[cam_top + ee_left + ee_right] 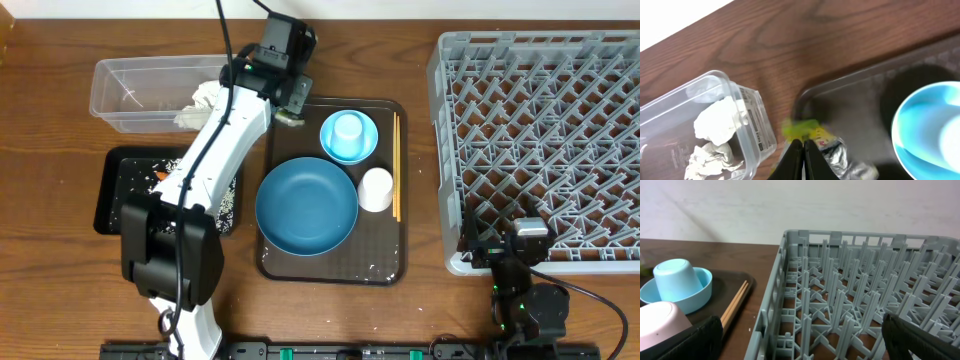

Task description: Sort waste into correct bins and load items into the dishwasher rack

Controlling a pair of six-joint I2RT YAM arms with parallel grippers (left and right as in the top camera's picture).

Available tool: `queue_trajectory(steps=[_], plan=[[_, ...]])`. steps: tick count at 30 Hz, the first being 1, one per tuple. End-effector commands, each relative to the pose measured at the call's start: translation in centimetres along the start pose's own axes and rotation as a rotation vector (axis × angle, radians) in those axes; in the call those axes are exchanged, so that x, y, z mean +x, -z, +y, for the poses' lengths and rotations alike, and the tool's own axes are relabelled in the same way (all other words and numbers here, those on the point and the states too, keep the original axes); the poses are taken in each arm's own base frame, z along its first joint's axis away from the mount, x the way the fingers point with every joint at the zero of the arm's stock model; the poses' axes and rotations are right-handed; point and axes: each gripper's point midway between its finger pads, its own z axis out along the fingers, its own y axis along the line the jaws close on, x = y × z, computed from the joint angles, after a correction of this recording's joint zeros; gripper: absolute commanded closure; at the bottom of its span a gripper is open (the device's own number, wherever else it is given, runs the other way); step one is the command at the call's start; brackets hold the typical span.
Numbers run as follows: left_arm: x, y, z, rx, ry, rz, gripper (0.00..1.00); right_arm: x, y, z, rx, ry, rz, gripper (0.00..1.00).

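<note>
My left gripper (290, 110) is shut on the green-yellow snack wrapper (291, 119) at the far left corner of the brown serving tray (390, 262), beside the clear tub (130, 75). In the left wrist view the shut fingers (803, 150) pinch the wrapper (802, 130). The tub (756, 117) holds white paper wads (715, 122). The black tray (112, 190) holds rice grains and the carrot (160, 175). My right gripper (505, 250) is open and empty at the grey rack's (545, 140) front left corner.
On the brown tray are the dark-blue bowl (306, 205), the light-blue saucer (365, 150) with the upturned light-blue cup (347, 128), the white cup (376, 189) and the chopsticks (396, 165). The right wrist view shows the rack (850, 295), cup (672, 277) and chopsticks (735, 305).
</note>
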Motion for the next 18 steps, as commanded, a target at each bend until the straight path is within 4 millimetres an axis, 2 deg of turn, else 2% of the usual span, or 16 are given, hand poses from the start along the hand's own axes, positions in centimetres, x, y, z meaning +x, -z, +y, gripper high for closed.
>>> queue_trajectory(steps=[1, 6, 8, 9, 10, 11, 13, 18], plan=[[-0.7, 0.6, 2.2, -0.03, 0.112, -0.034, 0.94, 0.2, 0.0, -0.3, 0.014, -0.015, 0.005, 0.01], [-0.7, 0.9, 5.5, -0.063, 0.246, -0.059, 0.94, 0.2, 0.0, -0.3, 0.014, -0.015, 0.005, 0.01], [-0.4, 0.8, 5.8, -0.039, 0.259, -0.051, 0.94, 0.2, 0.0, -0.3, 0.014, -0.015, 0.005, 0.01], [-0.2, 0.7, 5.7, -0.019, 0.263, -0.044, 0.93, 0.2, 0.0, -0.3, 0.014, -0.015, 0.005, 0.01], [0.1, 0.6, 5.3, 0.009, 0.264, -0.033, 0.85, 0.2, 0.0, -0.3, 0.014, -0.015, 0.005, 0.01], [0.4, 0.6, 4.9, 0.034, 0.263, -0.019, 0.72, 0.2, 0.0, -0.3, 0.014, -0.015, 0.005, 0.01], [1.0, 0.4, 4.0, 0.073, 0.257, 0.01, 0.57, 0.2, 0.0, -0.3, 0.014, -0.015, 0.005, 0.01], [3.6, -0.2, 0.7, 0.184, 0.251, 0.134, 0.54, 0.2, 0.0, -0.3, 0.014, -0.015, 0.005, 0.01]])
